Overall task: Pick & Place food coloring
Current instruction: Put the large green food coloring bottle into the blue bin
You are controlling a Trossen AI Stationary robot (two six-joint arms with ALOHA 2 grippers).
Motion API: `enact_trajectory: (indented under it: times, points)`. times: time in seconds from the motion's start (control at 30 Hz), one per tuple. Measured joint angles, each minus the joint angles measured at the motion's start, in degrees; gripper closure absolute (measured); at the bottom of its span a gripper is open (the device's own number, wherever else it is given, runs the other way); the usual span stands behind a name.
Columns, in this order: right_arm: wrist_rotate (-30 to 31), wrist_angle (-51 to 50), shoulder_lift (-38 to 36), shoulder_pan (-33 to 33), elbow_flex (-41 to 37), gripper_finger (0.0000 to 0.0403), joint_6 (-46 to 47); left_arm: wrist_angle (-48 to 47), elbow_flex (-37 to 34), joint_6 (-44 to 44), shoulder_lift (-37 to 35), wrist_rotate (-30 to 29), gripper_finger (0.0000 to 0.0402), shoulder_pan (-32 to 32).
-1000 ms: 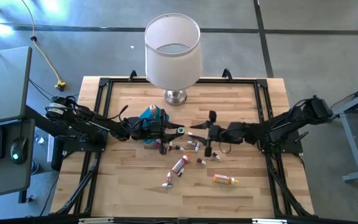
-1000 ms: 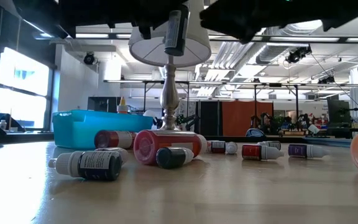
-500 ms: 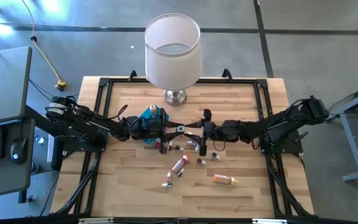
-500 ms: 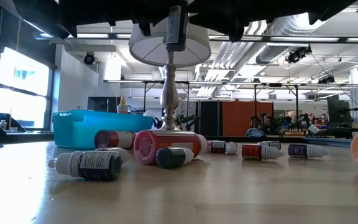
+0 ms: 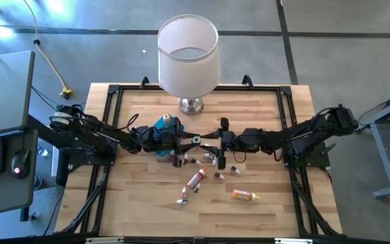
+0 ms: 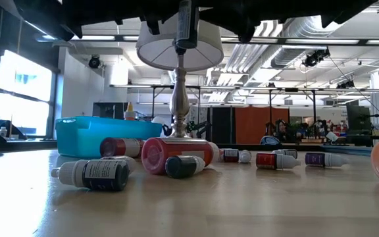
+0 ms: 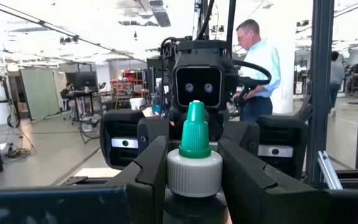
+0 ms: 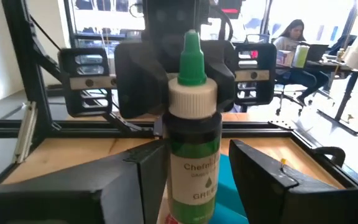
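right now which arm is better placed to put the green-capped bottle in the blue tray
Left, likely: the left hand is shut on the green-capped bottle, with the blue tray right by that arm; the right hand is open, farther off.

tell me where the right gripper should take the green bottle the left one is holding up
By the body, around the label, below the white collar. The green bottle stands upright, clamped near its collar by the left gripper, so its lower body is free. The right gripper already faces it with open fingers on either side; coming straight in level and closing on the round sides looks best. The tapered green tip is probably too narrow.
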Motion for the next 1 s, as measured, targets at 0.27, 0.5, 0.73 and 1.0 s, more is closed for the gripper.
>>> enact_trajectory:
  times: [0.27,0.5,0.73,1.0]
  points:
    - [-1.4,1.0,0.0,-0.4,0.0,0.024,1.2,0.5,0.0,0.0,0.0,-0.6,0.0295,0.0]
    - [-2.6,2.0,0.0,-0.9,0.0,0.024,1.4,0.9,0.4,0.0,0.0,-0.9,0.0295,0.0]
    - [-3.3,2.7,-0.2,-0.9,0.0,0.0239,1.4,0.3,5.2,1.3,4.0,-1.3,0.0294,0.0]
    - [-3.3,3.1,-0.1,-0.9,0.0,0.0239,0.9,0.5,5.9,1.3,4.7,-2.1,0.0294,0.0]
